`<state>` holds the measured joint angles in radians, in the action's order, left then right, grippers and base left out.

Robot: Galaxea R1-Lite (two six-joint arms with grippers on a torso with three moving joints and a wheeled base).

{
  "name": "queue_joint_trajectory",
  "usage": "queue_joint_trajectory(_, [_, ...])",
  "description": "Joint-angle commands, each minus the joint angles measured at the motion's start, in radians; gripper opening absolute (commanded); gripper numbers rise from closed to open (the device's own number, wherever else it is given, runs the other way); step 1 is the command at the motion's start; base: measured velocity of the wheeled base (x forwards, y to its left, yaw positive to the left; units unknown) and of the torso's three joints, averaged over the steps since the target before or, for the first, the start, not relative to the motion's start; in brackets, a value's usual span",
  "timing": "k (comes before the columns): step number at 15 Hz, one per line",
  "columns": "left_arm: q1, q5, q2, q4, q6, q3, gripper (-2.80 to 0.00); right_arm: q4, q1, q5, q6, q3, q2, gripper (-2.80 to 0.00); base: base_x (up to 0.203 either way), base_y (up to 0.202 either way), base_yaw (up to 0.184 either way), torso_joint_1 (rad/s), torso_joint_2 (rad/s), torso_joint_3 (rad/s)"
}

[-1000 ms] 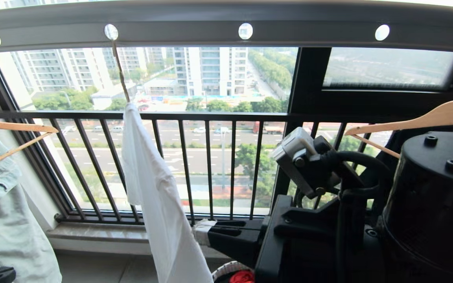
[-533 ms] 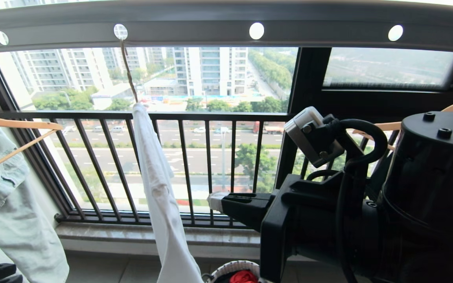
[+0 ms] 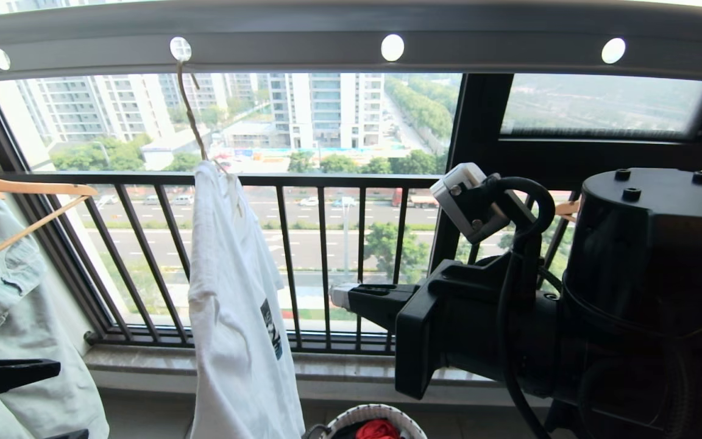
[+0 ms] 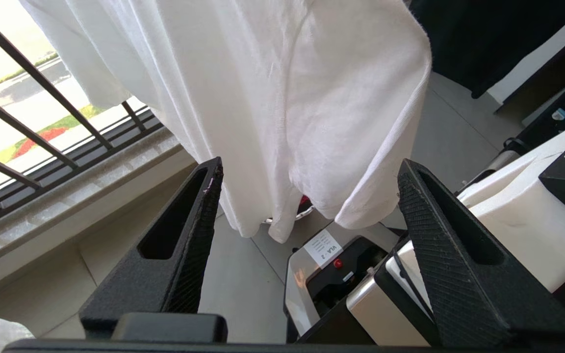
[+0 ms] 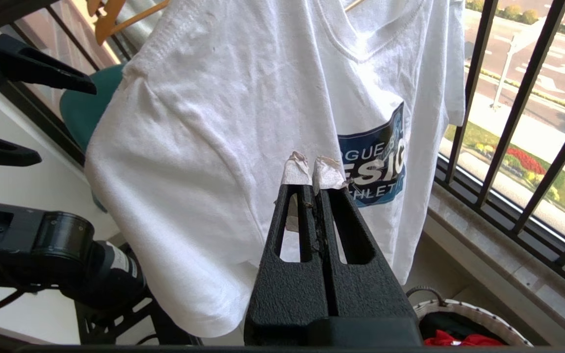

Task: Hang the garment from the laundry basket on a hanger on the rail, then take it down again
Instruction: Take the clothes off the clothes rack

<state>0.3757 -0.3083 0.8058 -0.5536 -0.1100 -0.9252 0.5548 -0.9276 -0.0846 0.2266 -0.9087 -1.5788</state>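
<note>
Under rail (image 3: 351, 36) | garment (image 3: 235, 305) hangs lengthwise down | logo faces right

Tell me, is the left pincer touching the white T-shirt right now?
Apart. In the left wrist view the left pincer stands open, and the white T-shirt hangs beyond its fingers.

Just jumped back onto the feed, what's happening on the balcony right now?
The white T-shirt with the navy logo hangs on the thin cream wire hanger, hooked into a hole of the grey metal overhead rail. The left claw is open beside the shirt's lower edge, holding nothing. The right claw is shut and empty, pointing at the print.
</note>
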Motion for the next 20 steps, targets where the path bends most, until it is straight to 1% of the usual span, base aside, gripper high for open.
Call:
queue_joint_trajectory(1, [0.046,-0.009,0.043,-0.009,-0.015,-0.012,0.00,0.005,0.035,-0.001,0.003,-0.012,-0.028,-2.80,0.000,0.000,0.000,0.000,0.00,0.000])
queue_joint_trajectory(4, [0.077,-0.013,0.088,-0.003,-0.045,-0.012,0.00,0.005,0.055,-0.004,0.004,-0.022,-0.050,-2.80,0.000,0.000,0.000,0.000,0.00,0.000])
queue_joint_trajectory(6, [0.087,-0.008,0.156,-0.001,-0.062,-0.012,0.00,0.005,0.062,-0.004,0.004,-0.024,-0.070,-2.80,0.000,0.000,0.000,0.000,0.00,0.000])
queue_joint_trajectory(9, [0.123,0.012,0.169,0.004,-0.067,-0.012,0.00,0.005,0.078,-0.004,0.005,-0.037,-0.089,-2.80,0.000,0.000,0.000,0.000,0.00,0.000])
queue_joint_trajectory(10, [0.133,0.043,0.169,0.004,-0.068,-0.008,0.00,0.005,0.078,-0.004,0.007,-0.040,-0.098,-2.80,0.000,0.000,0.000,0.000,0.00,0.000])
queue_joint_trajectory(13, [0.166,0.213,0.175,0.017,-0.065,0.031,0.00,0.005,0.084,-0.004,0.007,-0.041,-0.110,-2.80,0.000,0.000,0.000,0.000,0.00,0.000])
queue_joint_trajectory(15, [0.170,0.305,0.143,0.025,-0.066,0.075,0.00,0.005,0.089,-0.004,0.007,-0.041,-0.112,-2.80,0.000,0.000,0.000,0.000,0.00,0.000])
queue_joint_trajectory(18, [0.172,0.393,0.069,0.033,-0.066,0.165,0.00,0.005,0.091,-0.006,0.007,-0.042,-0.125,-2.80,0.000,0.000,0.000,0.000,0.00,0.000])
queue_joint_trajectory(19, [0.172,0.412,0.060,0.079,-0.065,0.211,0.00,0.005,0.091,-0.006,0.007,-0.042,-0.131,-2.80,0.000,0.000,0.000,0.000,0.00,0.000])
queue_joint_trajectory(20, [0.172,0.429,0.055,0.176,-0.065,0.273,0.00,0.005,0.091,-0.006,0.007,-0.042,-0.133,-2.80,0.000,0.000,0.000,0.000,0.00,0.000])
